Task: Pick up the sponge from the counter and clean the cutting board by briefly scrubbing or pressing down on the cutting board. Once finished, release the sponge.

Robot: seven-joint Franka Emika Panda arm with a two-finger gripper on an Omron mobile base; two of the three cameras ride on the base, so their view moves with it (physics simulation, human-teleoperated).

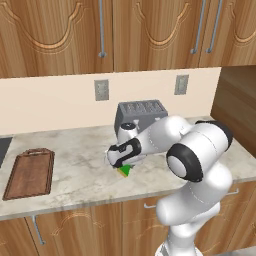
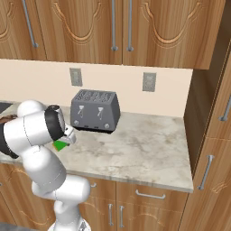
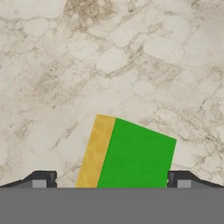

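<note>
The sponge (image 1: pixel 124 171) (image 2: pixel 60 145), a green block with a yellow layer, lies on the beige marbled counter (image 1: pixel 80 155) in front of the toaster. My gripper (image 1: pixel 121 162) points down just above it, open. In the hand view the sponge (image 3: pixel 131 155) lies between the two dark fingertips (image 3: pixel 41 179), with neither pad touching it. The cutting board (image 1: pixel 30 174), dark reddish-brown with a handle at its far end, lies flat well to the left of the sponge.
A grey toaster (image 1: pixel 141 116) (image 2: pixel 94 110) stands against the wall right behind the hand. The black sink (image 1: pixel 2 147) starts at the far left. A tall wooden cabinet side (image 1: pixel 240 100) closes the counter on the right.
</note>
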